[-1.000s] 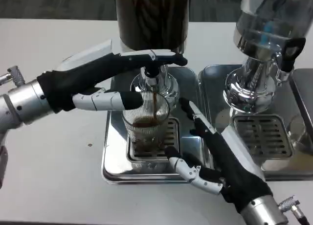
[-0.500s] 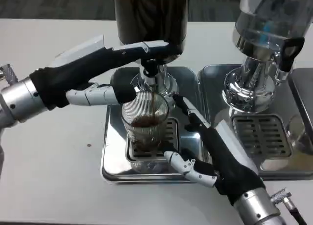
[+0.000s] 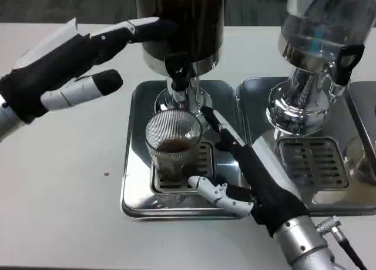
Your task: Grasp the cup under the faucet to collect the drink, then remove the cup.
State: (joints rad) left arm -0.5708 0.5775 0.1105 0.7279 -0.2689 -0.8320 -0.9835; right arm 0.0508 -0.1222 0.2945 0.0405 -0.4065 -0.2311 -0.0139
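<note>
Centre of the frame, just below the faucet [image 3: 178,76], the ribbed clear cup [image 3: 172,144] stands on the drip grate of the left steel tray [image 3: 134,188], about 1/3 full of dark drink. It looks rigid, ribbed-walled and breakable, heavier with liquid; a hold around its mid-wall, kept upright, seems safest. At lower right, the right hand [image 3: 247,176] lies spread beside the cup, gripping nothing. At upper left, the left hand [image 3: 64,64] hovers open, well apart.
</note>
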